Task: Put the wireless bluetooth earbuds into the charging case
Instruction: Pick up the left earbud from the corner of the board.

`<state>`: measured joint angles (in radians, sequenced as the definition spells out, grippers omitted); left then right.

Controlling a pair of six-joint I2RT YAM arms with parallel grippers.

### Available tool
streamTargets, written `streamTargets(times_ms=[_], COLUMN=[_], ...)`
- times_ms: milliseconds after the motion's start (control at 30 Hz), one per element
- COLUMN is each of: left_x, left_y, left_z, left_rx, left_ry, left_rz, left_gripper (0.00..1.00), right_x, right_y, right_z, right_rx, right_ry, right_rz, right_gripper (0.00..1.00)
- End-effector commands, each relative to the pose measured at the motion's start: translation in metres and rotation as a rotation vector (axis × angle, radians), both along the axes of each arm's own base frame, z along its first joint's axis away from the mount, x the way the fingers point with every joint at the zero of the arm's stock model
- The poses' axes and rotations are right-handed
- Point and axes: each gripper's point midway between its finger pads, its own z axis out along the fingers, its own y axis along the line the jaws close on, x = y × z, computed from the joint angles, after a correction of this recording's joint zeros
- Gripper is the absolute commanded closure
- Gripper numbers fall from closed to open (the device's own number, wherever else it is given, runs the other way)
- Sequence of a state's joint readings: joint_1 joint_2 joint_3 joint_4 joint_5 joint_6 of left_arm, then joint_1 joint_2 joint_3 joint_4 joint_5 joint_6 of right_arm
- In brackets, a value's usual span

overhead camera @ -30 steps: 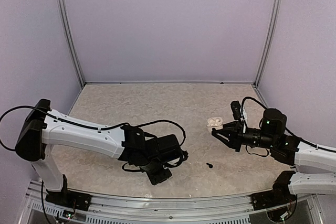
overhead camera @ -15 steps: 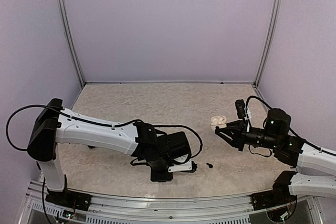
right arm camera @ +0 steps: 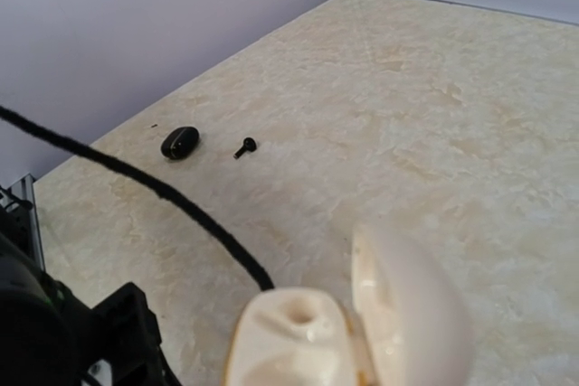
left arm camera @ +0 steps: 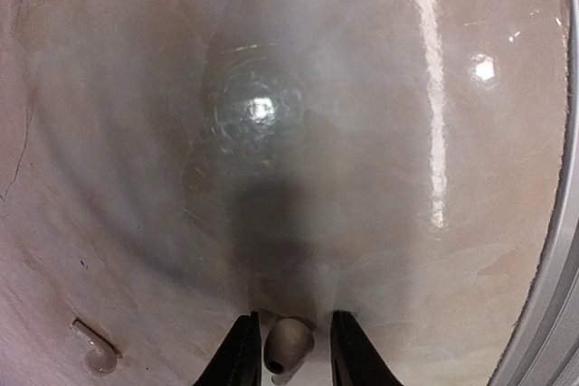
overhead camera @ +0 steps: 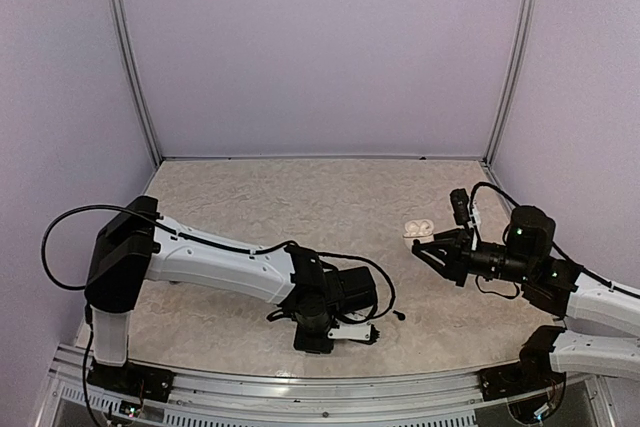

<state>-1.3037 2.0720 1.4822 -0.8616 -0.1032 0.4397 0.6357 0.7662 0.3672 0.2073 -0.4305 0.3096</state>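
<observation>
White earbud (left arm camera: 289,343) sits between left gripper (left arm camera: 294,321) fingertips, long axis along the fingers, stem toward the camera. Slim gaps either side, can't tell if clamped. Second white earbud (left arm camera: 94,353) lies nearby on table (overhead camera: 300,207). Right gripper (overhead camera: 424,244) is clenched on the open white charging case (right arm camera: 308,336). Black earbud (right arm camera: 244,146) and black case (right arm camera: 180,142) lie beyond.

There are no words, numbers or signs to read in any view. The white charging case (right arm camera: 407,314) is plain. The black case (right arm camera: 180,142) is too small to show any mark. The worktop (overhead camera: 300,207) has only its stone pattern. No label can be made out on the arms (overhead camera: 220,267).
</observation>
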Motion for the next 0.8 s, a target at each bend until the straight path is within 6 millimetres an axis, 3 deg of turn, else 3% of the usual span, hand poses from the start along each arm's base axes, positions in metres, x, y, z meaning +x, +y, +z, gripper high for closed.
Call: streamTargets(times_ms=[0,200,400,567,767], left_x=[0.000,0.002,0.004,0.004,0.010], left_y=[-0.001,0.001,-0.002,-0.003,-0.013], left_z=[-0.007,-0.007,0.001,0.005,0.029], left_rx=[0.034,0.038,0.006,-0.010,-0.115], left_ry=[-0.020,-0.030,-0.019,-0.009,-0.014], left_rz=[-0.040,-0.040,-0.005,0.019,0.066], left_gripper=[0.73,0.79,0.77,0.85,0.93], right_x=[0.000,0.000,0.002,0.002,0.005], right_y=[-0.002,-0.003,-0.002,-0.002,-0.002], right_z=[0.002,0.001,0.000,0.000,0.003], right_rx=[0.013,0.012,0.009,0.009,0.015], right_ry=[-0.003,-0.005,-0.002,-0.003,-0.008], right_rz=[0.001,0.001,0.004,0.003,-0.006], right_gripper=[1.00,1.00,1.00,1.00,1.00])
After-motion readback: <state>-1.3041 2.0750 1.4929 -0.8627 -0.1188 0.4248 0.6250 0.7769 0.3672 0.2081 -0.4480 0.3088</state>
